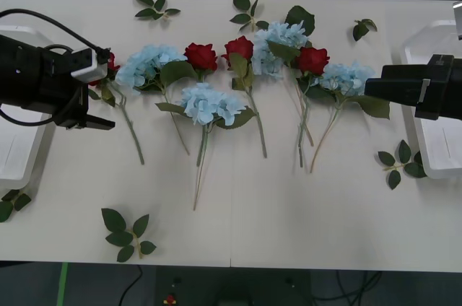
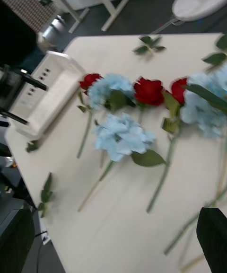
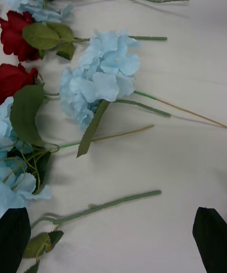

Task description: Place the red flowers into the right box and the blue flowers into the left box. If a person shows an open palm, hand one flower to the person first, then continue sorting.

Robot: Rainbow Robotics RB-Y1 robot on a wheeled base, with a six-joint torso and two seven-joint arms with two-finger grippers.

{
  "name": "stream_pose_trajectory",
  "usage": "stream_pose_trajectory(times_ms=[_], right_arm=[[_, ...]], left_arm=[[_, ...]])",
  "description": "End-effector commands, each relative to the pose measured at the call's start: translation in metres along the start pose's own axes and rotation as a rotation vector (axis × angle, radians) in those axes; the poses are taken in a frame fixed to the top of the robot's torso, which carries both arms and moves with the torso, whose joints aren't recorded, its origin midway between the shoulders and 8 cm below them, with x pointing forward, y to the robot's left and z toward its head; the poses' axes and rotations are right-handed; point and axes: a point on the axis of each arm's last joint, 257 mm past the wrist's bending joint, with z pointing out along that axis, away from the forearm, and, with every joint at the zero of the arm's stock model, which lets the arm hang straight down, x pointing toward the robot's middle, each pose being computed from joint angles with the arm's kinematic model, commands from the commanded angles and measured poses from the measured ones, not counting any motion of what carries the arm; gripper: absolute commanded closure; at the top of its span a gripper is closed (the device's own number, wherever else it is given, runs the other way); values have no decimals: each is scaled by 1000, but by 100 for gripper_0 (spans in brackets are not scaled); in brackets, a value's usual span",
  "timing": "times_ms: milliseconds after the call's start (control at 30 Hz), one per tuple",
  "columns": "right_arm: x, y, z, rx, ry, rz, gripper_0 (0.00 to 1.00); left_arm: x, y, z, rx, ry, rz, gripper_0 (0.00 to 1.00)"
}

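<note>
Red flowers (image 1: 201,55) and blue flowers (image 1: 211,102) lie in a row across the white table, stems toward me. The leftmost rose (image 1: 110,65) is partly hidden by my left arm. My left gripper (image 1: 101,97) hovers beside that rose's stem (image 3: 94,205), open, with nothing between its black fingers (image 3: 210,237). On the far side of the row, my right gripper (image 1: 369,88) is open and empty, next to the rightmost blue head (image 1: 346,77). The left box (image 1: 14,154) and the right box (image 1: 440,147) are white trays at the table's ends.
Loose green leaf sprigs lie about the table: at the back (image 1: 155,9), near the front left (image 1: 126,232) and beside the right tray (image 1: 401,162). The table's front edge (image 1: 231,266) runs well below the stems.
</note>
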Motion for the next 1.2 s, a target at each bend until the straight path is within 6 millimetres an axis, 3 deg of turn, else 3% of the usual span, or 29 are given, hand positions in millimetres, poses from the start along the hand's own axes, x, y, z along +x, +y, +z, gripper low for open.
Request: stream_pose_trajectory(times_ms=[33,267,467,600,800,933,1200], right_arm=[[19,-15,4,138,89,85,0],[50,-48,34,299,149,309,0],[66,-94,65,445,220,378,0],[64,-118,74,544,247,374,0],[69,-151,69,741,263,389,0],[77,-167,71,805,273,432,0],[93,-200,107,831,243,462,0]], left_arm=[[-16,49,-40,-54,72,-483,0],[-12,80,-23,-172,219,-995,0],[28,72,15,-240,351,-1385,0],[50,76,43,-281,313,-1568,0],[75,83,86,-335,231,-1712,0],[91,80,104,-355,221,-1750,0],[113,71,129,-388,208,-1755,0]])
